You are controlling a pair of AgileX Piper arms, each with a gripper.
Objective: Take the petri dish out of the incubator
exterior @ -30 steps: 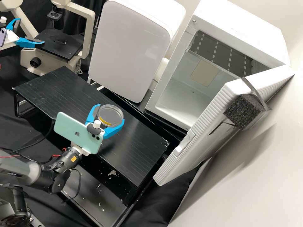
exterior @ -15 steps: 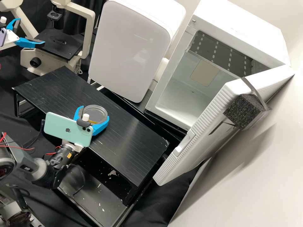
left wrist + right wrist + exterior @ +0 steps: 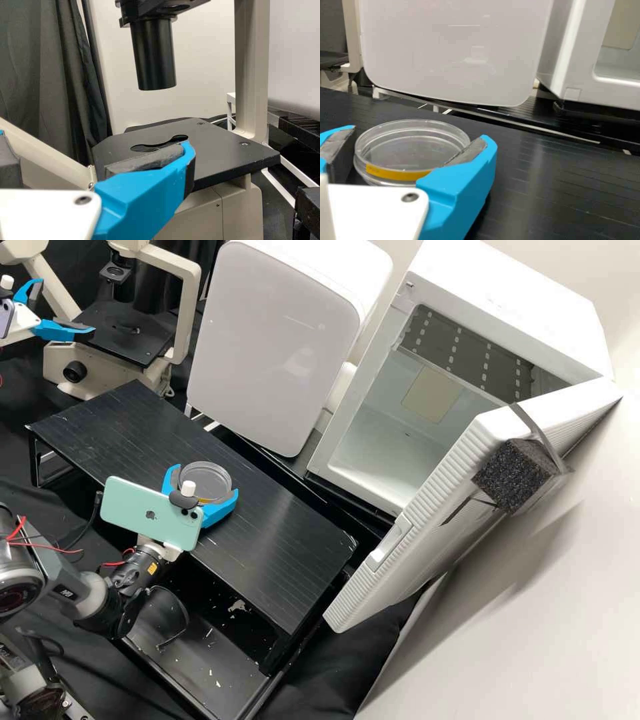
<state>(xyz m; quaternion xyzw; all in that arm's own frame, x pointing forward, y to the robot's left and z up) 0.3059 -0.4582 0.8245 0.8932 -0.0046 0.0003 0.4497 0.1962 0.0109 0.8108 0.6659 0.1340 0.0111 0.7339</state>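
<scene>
Right wrist view has my right gripper [image 3: 421, 134] closed around the petri dish [image 3: 410, 147], one blue finger at either side of its wall, above the black platform [image 3: 293, 540]. I judge the taking-out done: the dish is well apart from the white incubator [image 3: 513, 287], whose door [image 3: 427, 497] stands open, so the step in hand looks like the set-down. I can't tell whether the base touches the platform. Next I'd want it seated flat, then both fingers eased apart evenly before backing off; letting go while it is raised could drop or tip it, and an uneven release could drag it sideways.

The dish is round, shallow, clear and close to level, with a doubled rim and a yellow strip [image 3: 395, 173] along the wall facing the wrist. Its interior looks transparent.

My left gripper [image 3: 67, 307] is spread wide beside the microscope stage [image 3: 153, 350], with nothing between its fingers.
</scene>
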